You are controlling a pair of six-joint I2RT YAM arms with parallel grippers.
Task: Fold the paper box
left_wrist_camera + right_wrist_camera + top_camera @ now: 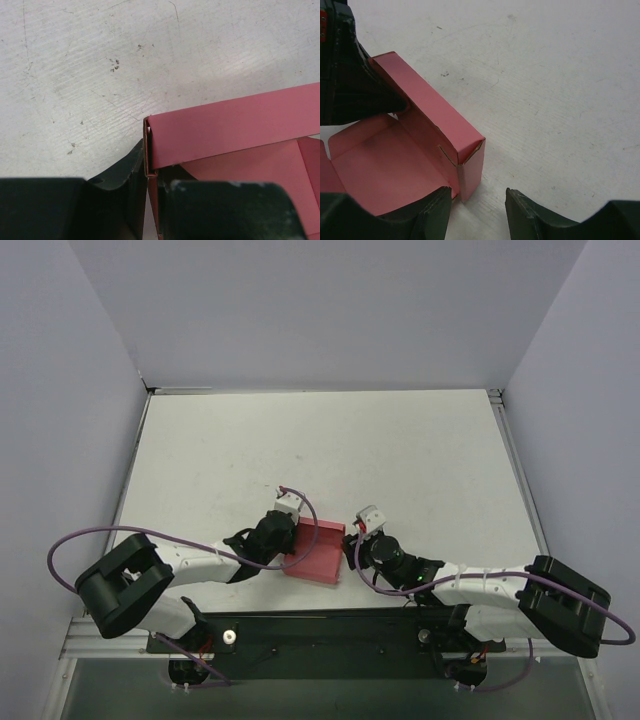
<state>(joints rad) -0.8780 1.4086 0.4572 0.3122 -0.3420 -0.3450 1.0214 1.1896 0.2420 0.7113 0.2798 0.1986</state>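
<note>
Right wrist: right claw (477,207) gapes astride the paper box (420,135) corner; left claw (150,195) pinches its wall.

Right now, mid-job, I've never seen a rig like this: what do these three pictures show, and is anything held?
Two white-and-black robot arms, left arm and right arm, are bolted at the near edge of a white table. One picture looks down on both; the other two come from a camera on each wrist, so the dark shapes at the bottom are that arm's own fingers. On the table lies a pink-red card paper box, partly folded, open on top. The left fingers pinch one upright wall's end. The right fingers stand apart by that wall's other end, gripping nothing.
</note>
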